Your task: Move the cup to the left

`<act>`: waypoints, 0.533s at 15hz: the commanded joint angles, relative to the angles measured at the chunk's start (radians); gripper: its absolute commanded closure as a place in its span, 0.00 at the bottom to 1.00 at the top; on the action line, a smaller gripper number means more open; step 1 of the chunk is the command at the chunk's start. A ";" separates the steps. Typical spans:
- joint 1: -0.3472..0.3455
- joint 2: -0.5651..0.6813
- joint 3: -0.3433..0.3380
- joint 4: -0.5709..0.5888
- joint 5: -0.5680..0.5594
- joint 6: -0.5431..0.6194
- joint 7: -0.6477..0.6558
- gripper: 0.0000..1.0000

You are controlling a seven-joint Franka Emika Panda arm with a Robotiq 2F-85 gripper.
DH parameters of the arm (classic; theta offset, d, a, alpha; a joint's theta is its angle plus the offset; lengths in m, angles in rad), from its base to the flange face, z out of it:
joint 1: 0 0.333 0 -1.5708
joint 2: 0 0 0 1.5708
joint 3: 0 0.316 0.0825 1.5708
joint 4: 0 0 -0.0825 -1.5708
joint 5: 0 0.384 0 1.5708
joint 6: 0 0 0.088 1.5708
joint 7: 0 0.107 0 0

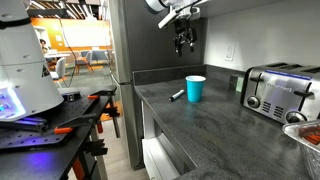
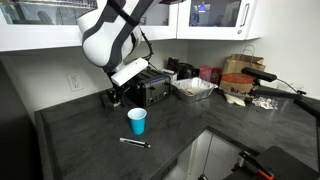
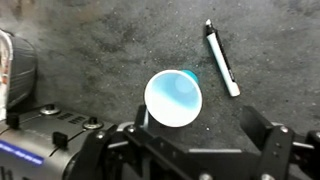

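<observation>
We see the cup (image 1: 195, 89) upright on the dark countertop (image 1: 225, 135), well apart from the chrome toaster (image 1: 280, 92), with the gripper (image 1: 183, 44) hanging high above it and holding nothing. Only the wrist view looks straight down into the cup and shows the fingers (image 3: 272, 138) spread wide, with a marker (image 3: 222, 60) just beside the cup, not touching. Only an exterior view catches the brown paper bag (image 2: 240, 70) past the toaster.
</observation>
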State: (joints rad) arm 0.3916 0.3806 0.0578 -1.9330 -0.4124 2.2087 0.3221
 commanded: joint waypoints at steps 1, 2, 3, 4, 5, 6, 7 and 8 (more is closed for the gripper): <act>-0.050 -0.142 0.043 -0.128 0.066 0.005 0.003 0.00; -0.064 -0.179 0.055 -0.156 0.102 0.002 -0.010 0.00; -0.076 -0.214 0.068 -0.180 0.156 -0.006 -0.006 0.00; -0.089 -0.252 0.079 -0.206 0.210 -0.004 -0.006 0.00; -0.094 -0.285 0.084 -0.228 0.241 0.003 0.019 0.00; -0.102 -0.318 0.088 -0.248 0.262 0.003 0.023 0.00; -0.107 -0.347 0.092 -0.264 0.274 0.002 0.033 0.00; -0.114 -0.372 0.093 -0.279 0.270 0.013 0.033 0.00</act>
State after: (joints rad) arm 0.3106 0.0885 0.1275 -2.1478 -0.1693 2.2049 0.3242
